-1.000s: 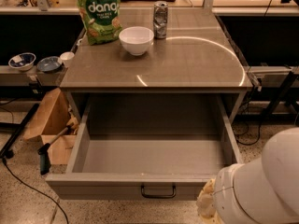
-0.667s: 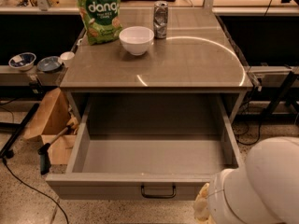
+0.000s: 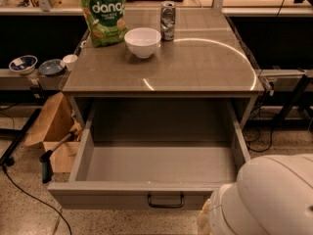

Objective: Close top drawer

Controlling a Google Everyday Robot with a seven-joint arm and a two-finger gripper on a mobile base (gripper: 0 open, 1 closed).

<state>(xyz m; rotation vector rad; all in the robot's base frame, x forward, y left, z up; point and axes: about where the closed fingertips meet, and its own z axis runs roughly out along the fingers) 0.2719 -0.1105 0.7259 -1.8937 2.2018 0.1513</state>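
The top drawer (image 3: 156,168) is pulled fully out from under the grey table top (image 3: 195,67). Its deep grey box is empty. Its flat front (image 3: 98,197) faces me at the bottom of the view, with a small dark handle (image 3: 166,201) at its centre. My white arm housing (image 3: 269,199) fills the bottom right corner, just right of the handle and in front of the drawer's right end. My gripper is out of view; the arm's white body hides whatever lies beyond it.
On the table top stand a green snack bag (image 3: 103,13), a white bowl (image 3: 143,41) and a metal can (image 3: 167,20). A cardboard box (image 3: 54,131) and a dark-handled tool (image 3: 46,163) lie on the floor left of the drawer. Small bowls (image 3: 36,65) sit on a left shelf.
My white arm housing has shifted left and down, covering more of the bottom right corner. The drawer has stayed open in the same place.
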